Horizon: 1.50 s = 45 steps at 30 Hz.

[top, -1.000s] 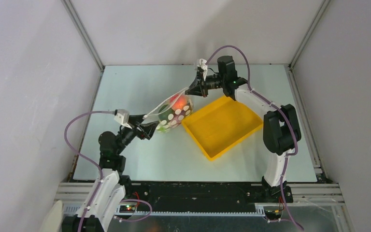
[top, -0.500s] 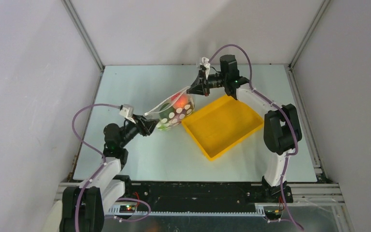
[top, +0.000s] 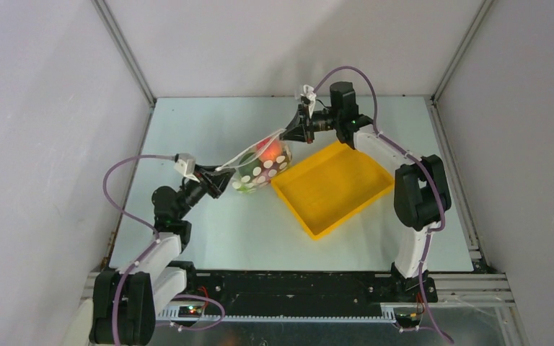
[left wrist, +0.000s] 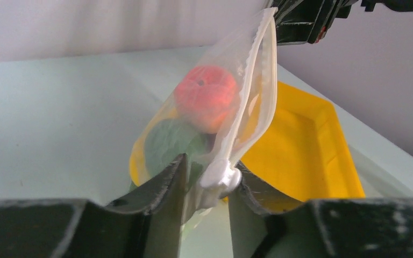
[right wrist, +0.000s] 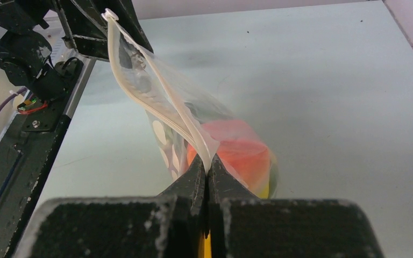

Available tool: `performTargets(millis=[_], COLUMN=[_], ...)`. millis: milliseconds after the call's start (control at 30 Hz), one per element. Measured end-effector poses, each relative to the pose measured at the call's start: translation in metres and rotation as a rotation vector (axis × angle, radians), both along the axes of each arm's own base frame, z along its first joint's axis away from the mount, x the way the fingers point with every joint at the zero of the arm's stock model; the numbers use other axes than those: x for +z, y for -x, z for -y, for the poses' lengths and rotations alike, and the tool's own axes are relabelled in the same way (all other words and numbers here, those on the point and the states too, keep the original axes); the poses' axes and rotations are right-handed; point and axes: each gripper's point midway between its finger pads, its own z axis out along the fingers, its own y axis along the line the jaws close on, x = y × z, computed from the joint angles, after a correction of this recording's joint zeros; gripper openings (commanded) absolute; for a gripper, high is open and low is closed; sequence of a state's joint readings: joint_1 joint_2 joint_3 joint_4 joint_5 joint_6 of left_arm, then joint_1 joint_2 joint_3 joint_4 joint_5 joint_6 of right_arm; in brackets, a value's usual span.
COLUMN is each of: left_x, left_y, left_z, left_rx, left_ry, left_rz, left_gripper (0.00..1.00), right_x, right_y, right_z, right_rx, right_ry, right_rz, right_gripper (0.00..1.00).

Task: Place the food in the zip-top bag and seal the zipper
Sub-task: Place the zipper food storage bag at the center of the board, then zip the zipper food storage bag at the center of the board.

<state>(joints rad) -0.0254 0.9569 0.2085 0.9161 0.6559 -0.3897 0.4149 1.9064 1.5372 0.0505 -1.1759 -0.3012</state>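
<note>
The zip-top bag (top: 261,169) hangs stretched between both grippers, above the table. Inside it lies the food: a red-orange round fruit (left wrist: 207,97), a green round one (left wrist: 169,142) and something yellow behind them. My right gripper (right wrist: 208,164) is shut on the far end of the zipper (right wrist: 150,97), next to the red fruit (right wrist: 236,148). My left gripper (left wrist: 207,172) straddles the white slider (left wrist: 220,176) at the zipper's near end. Its right finger touches the slider; a narrow gap with bag film remains on the left. The zipper (top: 249,151) runs taut between them.
A yellow tray (top: 292,210) sits on the table just right of the bag, under my right arm. In the left wrist view the tray (left wrist: 306,140) lies close behind the bag. Grey walls enclose the table on three sides.
My left gripper's jaws have narrowed from wide open to close around the slider, and the left arm's elbow shifted. The right gripper and the bag have hardly moved.
</note>
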Motion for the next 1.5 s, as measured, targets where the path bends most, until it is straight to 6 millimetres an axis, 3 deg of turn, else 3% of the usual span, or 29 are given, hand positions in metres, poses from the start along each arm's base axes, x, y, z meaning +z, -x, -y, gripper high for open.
performTargets(millis=[33,100,300,367,467,567,633,733,867,1067,1167,1400,1500], left_x=[0.000,0.000,0.007,0.010,0.019,0.026,0.034,0.046,0.052,0.040,0.039,0.036,0.040], left_y=[-0.001,-0.002,-0.002,-0.001,0.004,0.011,0.012,0.018,0.036,0.048,0.053,0.065,0.071], left_z=[0.000,0.001,0.001,0.001,0.002,0.007,0.013,0.028,0.047,0.043,0.043,0.046,0.045], left_rx=[-0.003,-0.007,-0.005,-0.007,-0.017,-0.049,-0.070,-0.108,-0.155,-0.141,-0.146,-0.172,-0.179], left_ry=[0.002,0.009,0.017,0.023,0.029,0.020,0.001,-0.054,-0.135,-0.190,-0.202,-0.230,-0.239], left_rz=[0.002,0.000,0.028,0.036,0.059,0.054,0.044,0.044,0.057,0.026,0.028,0.035,0.063], left_gripper=[0.18,0.02,0.00,0.00,0.00,0.00,0.00,0.00,0.00,0.00,0.00,0.00,0.00], right_x=[0.000,0.000,-0.004,-0.007,-0.009,-0.009,-0.010,-0.007,0.017,0.067,0.080,0.073,0.067], right_y=[0.000,0.000,-0.001,0.000,-0.001,-0.003,-0.004,0.002,0.025,0.082,0.109,0.171,0.182], right_z=[0.000,0.001,0.003,0.004,0.005,0.006,0.007,0.010,0.008,-0.006,-0.013,-0.053,-0.064], right_rx=[0.000,-0.001,-0.011,-0.015,-0.027,-0.042,-0.053,-0.076,-0.087,-0.038,0.007,0.151,0.191], right_ry=[-0.001,-0.002,-0.008,-0.007,-0.006,-0.003,0.004,0.030,0.060,0.069,0.072,0.105,0.121], right_rz=[-0.004,-0.008,-0.029,-0.048,-0.071,-0.084,-0.086,-0.093,-0.024,0.174,0.250,0.371,0.381], right_gripper=[0.00,0.00,0.02,0.16,0.26,0.54,0.65,0.67,0.72,0.77,0.76,0.70,0.66])
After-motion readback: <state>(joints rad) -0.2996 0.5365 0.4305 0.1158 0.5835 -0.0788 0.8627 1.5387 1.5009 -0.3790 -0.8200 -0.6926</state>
